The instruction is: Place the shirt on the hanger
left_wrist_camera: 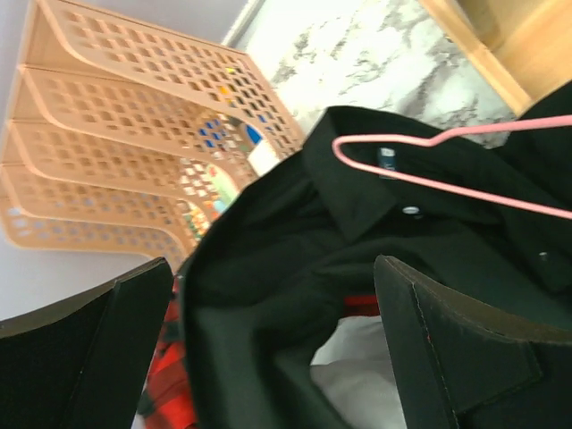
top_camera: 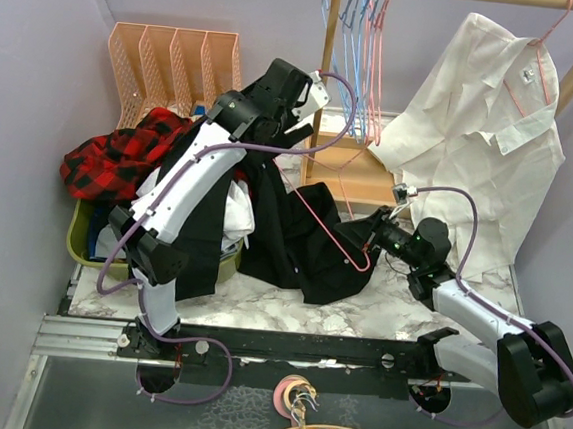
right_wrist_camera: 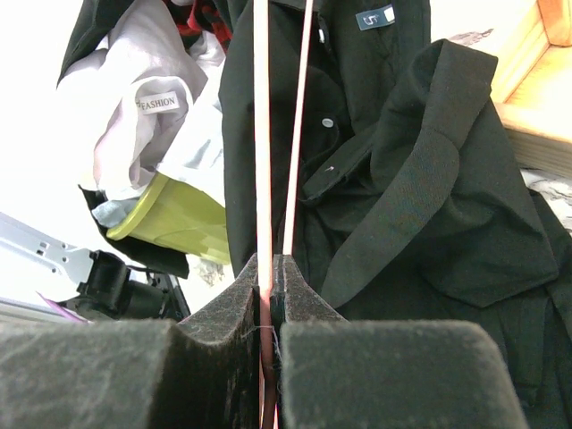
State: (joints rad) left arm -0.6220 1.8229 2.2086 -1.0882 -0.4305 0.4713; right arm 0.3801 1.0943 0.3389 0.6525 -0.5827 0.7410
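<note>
The black shirt (top_camera: pixel 299 241) spills from the green bin onto the marble table. Its collar and pale buttons show in the left wrist view (left_wrist_camera: pixel 357 214) and the right wrist view (right_wrist_camera: pixel 420 179). The pink hanger (top_camera: pixel 330 233) lies across the shirt, with one rounded end over the collar (left_wrist_camera: pixel 429 161). My right gripper (top_camera: pixel 373 240) is shut on the hanger's wire (right_wrist_camera: pixel 263 134), which runs between the pads (right_wrist_camera: pixel 270 277). My left gripper (top_camera: pixel 284 124) hangs above the shirt's collar end. It is open wide (left_wrist_camera: pixel 273 340) and holds nothing, with shirt cloth below the gap.
An orange file rack (top_camera: pixel 175 59) stands at the back left. A red-and-black plaid garment (top_camera: pixel 121 155) and a white garment (right_wrist_camera: pixel 134 116) lie in the green bin (top_camera: pixel 89 235). A white shirt (top_camera: pixel 484 131) and blue hangers (top_camera: pixel 357 40) hang on the wooden rail (top_camera: pixel 328 68).
</note>
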